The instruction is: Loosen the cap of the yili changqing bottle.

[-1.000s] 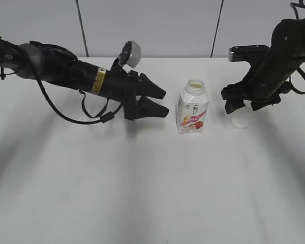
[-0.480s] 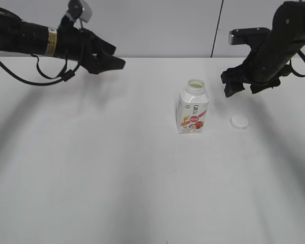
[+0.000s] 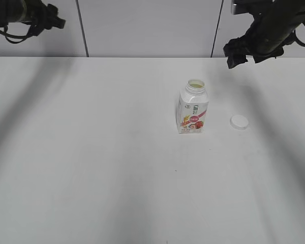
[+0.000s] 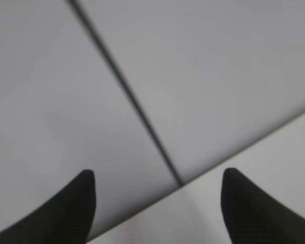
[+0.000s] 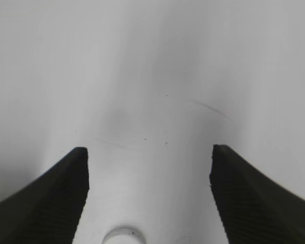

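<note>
The yili changqing bottle [image 3: 193, 108] stands upright near the middle of the white table, its neck open with no cap on it. The white cap [image 3: 239, 121] lies flat on the table to the bottle's right, and its rim shows at the bottom edge of the right wrist view [image 5: 123, 237]. My right gripper [image 3: 241, 56] is open and empty, raised at the upper right above the cap; its jaws stand wide apart [image 5: 148, 152]. My left gripper [image 3: 55, 21] is raised at the upper left, far from the bottle, open and empty [image 4: 157, 178].
The white table [image 3: 117, 168] fills the exterior view. A grey panelled wall [image 3: 152, 25] with dark vertical seams stands behind it. The left wrist view looks at the wall and the table's back edge [image 4: 274, 137].
Both arms have lifted and drawn back. The left gripper moved from beside the bottle to the upper left corner. The right gripper rose off the cap, which stays on the table.
</note>
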